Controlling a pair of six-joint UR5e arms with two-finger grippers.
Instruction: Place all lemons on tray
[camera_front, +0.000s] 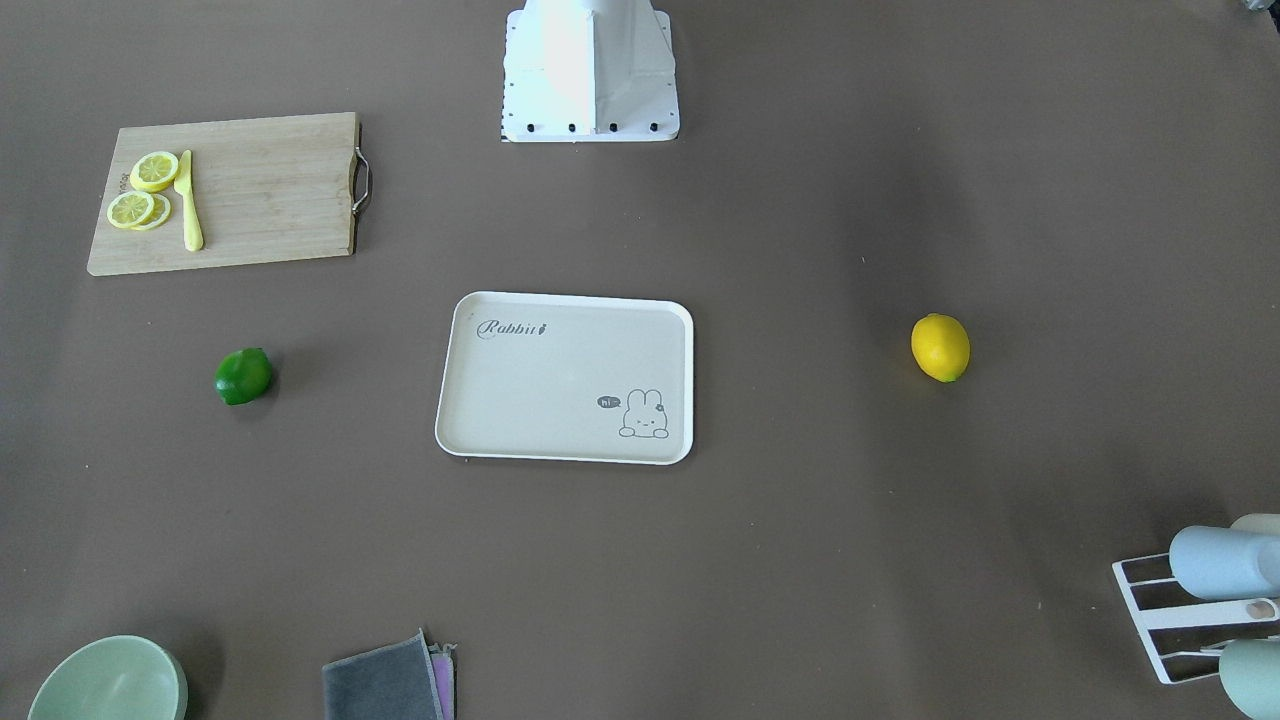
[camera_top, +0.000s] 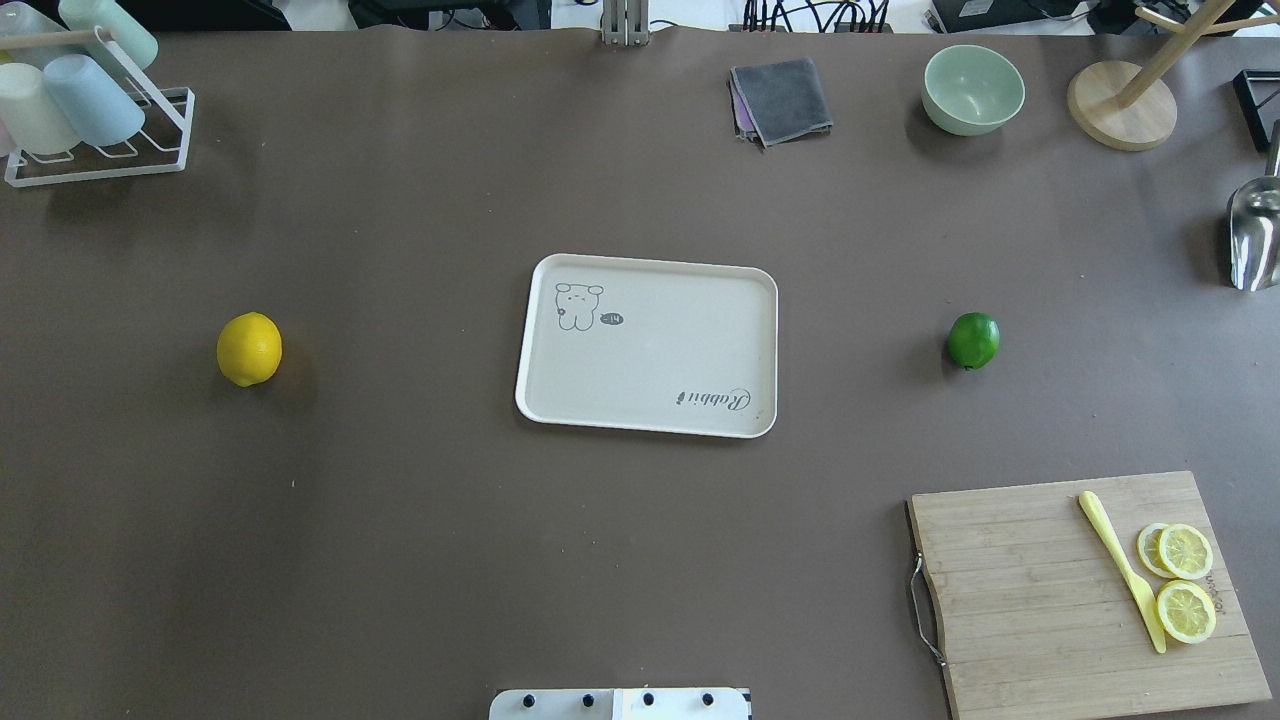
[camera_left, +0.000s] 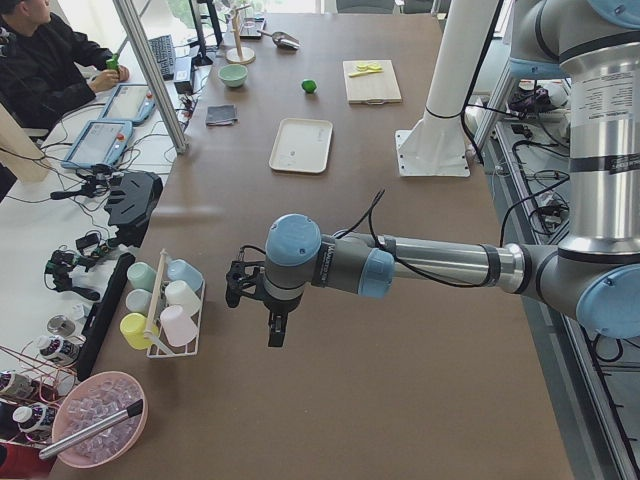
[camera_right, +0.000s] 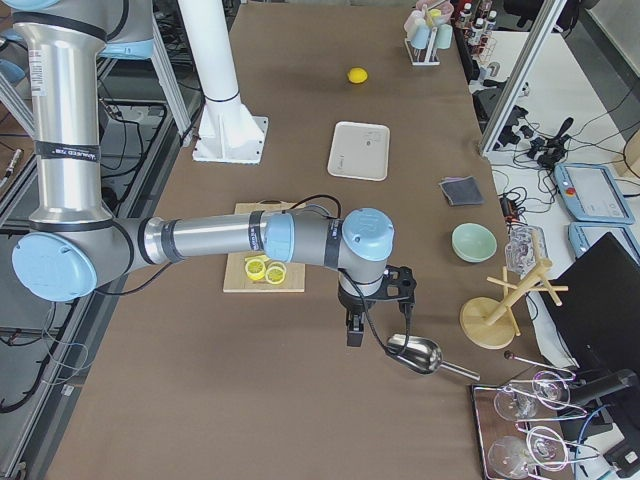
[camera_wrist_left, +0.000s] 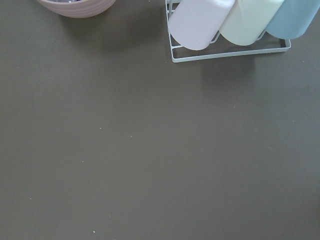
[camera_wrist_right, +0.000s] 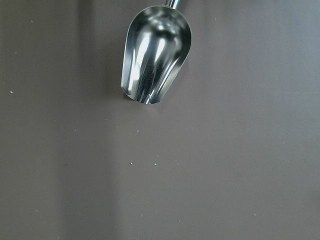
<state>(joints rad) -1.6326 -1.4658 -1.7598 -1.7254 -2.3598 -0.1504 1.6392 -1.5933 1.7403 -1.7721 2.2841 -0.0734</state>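
Note:
The yellow lemon (camera_top: 249, 348) lies on the brown table left of the tray (camera_top: 650, 350) in the overhead view. The dark green lemon (camera_top: 973, 340) lies right of the tray. The tray is empty; it also shows in the front view (camera_front: 560, 380), with the yellow lemon (camera_front: 940, 347) and the green lemon (camera_front: 243, 376). My left gripper (camera_left: 273, 328) hangs near the cup rack, far from the lemons. My right gripper (camera_right: 352, 330) hangs near the metal scoop. Whether either is open or shut I cannot tell.
A wooden cutting board (camera_top: 1040, 600) with lemon slices and a yellow knife sits near right. A cup rack (camera_top: 90, 110) stands far left. A green bowl (camera_top: 973, 88), folded cloths (camera_top: 782, 100), a wooden stand (camera_top: 1120, 105) and a metal scoop (camera_wrist_right: 155, 60) lie far right.

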